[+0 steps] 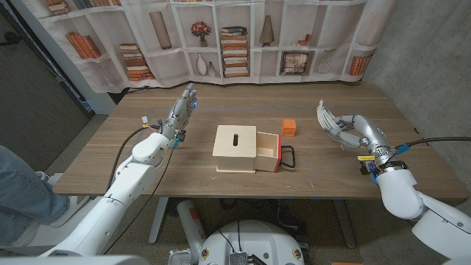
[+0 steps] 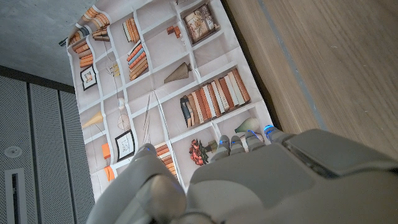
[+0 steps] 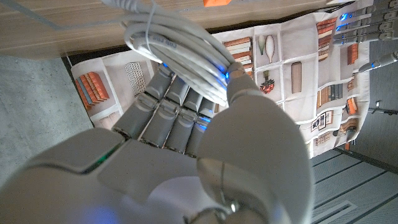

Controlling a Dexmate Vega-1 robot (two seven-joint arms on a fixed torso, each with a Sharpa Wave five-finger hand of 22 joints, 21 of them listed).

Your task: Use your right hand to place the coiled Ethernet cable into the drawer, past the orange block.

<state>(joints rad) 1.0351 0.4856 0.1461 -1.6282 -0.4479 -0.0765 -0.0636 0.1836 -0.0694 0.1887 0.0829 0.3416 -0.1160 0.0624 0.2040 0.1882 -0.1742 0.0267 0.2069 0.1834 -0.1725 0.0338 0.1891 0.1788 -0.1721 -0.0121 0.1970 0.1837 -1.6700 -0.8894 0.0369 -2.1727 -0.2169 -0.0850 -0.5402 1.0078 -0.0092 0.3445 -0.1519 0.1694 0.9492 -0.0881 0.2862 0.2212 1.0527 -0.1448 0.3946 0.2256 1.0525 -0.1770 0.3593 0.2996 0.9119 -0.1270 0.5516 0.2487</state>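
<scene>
Right hand [image 3: 186, 155] seen from behind, fingers [image 3: 163, 109] and thumb closed round white coiled cable [image 3: 177, 46]. Cable loops bunched, lifted off wooden worktop [image 3: 74, 18]. Orange block [image 3: 217, 2] on worktop, partly cut off by frame's top edge. Behind: curtain printed with bookshelves [image 3: 292, 68]. Left hand's fingertips [image 3: 364, 31] at frame corner.

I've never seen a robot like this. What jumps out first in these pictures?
Probably the right hand, raised above the table's right side and gripping a coiled white cable. Next comes the pale wooden box at the table's middle, its drawer pulled open toward that hand, with a small orange block just behind it. The left hand is raised, holding nothing.
</scene>
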